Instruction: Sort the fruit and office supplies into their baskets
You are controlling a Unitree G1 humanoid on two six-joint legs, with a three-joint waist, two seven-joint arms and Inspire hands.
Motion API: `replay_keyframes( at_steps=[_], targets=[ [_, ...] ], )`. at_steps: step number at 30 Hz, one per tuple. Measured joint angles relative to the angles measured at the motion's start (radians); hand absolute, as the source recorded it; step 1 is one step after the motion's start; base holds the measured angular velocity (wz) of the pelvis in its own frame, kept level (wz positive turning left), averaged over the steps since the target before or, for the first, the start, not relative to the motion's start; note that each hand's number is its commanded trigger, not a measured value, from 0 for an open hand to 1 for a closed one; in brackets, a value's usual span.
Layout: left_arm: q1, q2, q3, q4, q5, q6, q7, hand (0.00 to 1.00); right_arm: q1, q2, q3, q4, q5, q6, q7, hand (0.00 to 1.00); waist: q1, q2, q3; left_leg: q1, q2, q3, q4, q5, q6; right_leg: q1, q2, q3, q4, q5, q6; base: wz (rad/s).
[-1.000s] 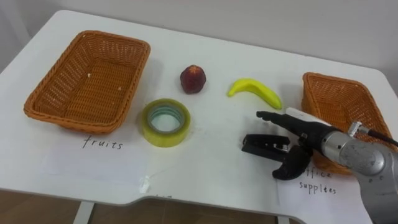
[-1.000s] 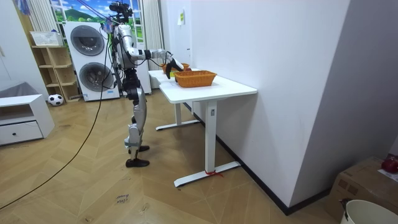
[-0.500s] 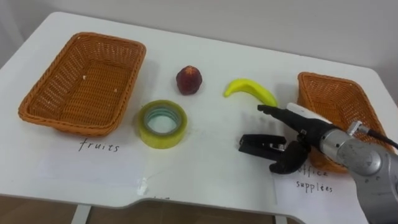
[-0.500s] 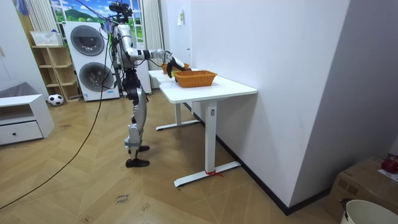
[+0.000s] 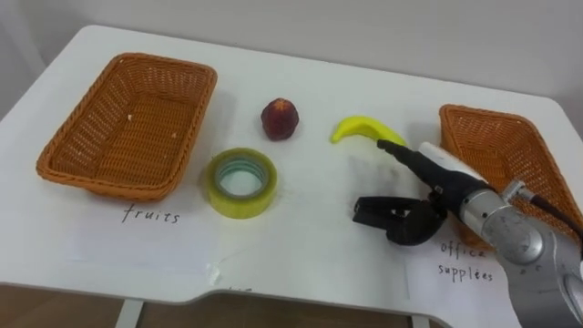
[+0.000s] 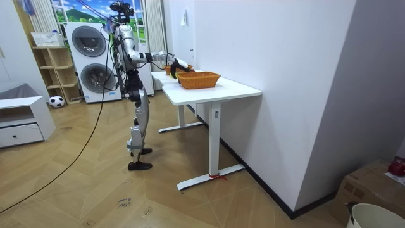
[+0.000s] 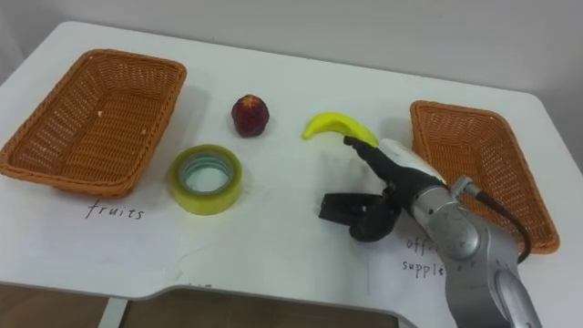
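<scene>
On the white table lie a dark red peach (image 5: 280, 118), a yellow banana (image 5: 360, 128), a roll of yellow-green tape (image 5: 240, 181) and a small black office item (image 5: 378, 211). My right hand (image 5: 455, 187) comes in from the right, just behind the black item. Its fingers are stretched out straight, with the tips near the banana's right end. The thumb (image 5: 414, 228) hangs down against the black item's right end. The hand is open and holds nothing. An empty wicker basket (image 5: 118, 182) marked for fruits stands at the left. A second wicker basket (image 5: 496, 146) stands at the right, also empty.
Handwritten paper labels lie in front of each basket, near the table's front edge (image 5: 273, 296). In the room view I stand at the long side of the table (image 6: 215, 88), which is set against a wall. Washing machines (image 6: 88, 44) are behind me.
My right hand has reached further forward and left, so its fingertips now lie by the banana. The thumb has moved further over the black item. Nothing else on the table has moved.
</scene>
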Motion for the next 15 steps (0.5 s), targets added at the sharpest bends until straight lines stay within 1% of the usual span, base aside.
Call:
replay_keyframes(
  at_steps=[6, 10, 15],
  targets=[
    [0.000, 0.001, -0.001, 0.002, 0.000, 0.000, -0.001, 0.00, 0.030, 0.000, 0.011, 0.000, -0.003, 0.004, 0.003, 0.00, 0.003, -0.006, 0.0012, -0.004, 0.000, 0.001, -0.001, 0.000, 0.000, -0.005, 0.000, -0.007, 0.001, 0.000, 0.000, 0.00],
    [0.000, 0.001, -0.004, 0.002, 0.000, 0.001, -0.017, 0.00, 0.053, 0.000, 0.027, 0.000, -0.003, 0.006, 0.005, 0.00, 0.003, -0.008, 0.0020, -0.007, 0.000, 0.001, -0.001, 0.000, 0.000, -0.007, -0.001, -0.025, 0.001, 0.000, 0.000, 0.00],
    [-0.002, 0.001, -0.003, 0.001, 0.001, 0.002, -0.042, 0.00, 0.053, 0.000, 0.039, 0.001, -0.007, 0.006, 0.012, 0.00, 0.004, -0.008, 0.0018, -0.016, 0.000, -0.002, 0.000, 0.000, 0.000, -0.013, -0.001, -0.027, 0.001, 0.000, 0.000, 0.01]
  ],
)
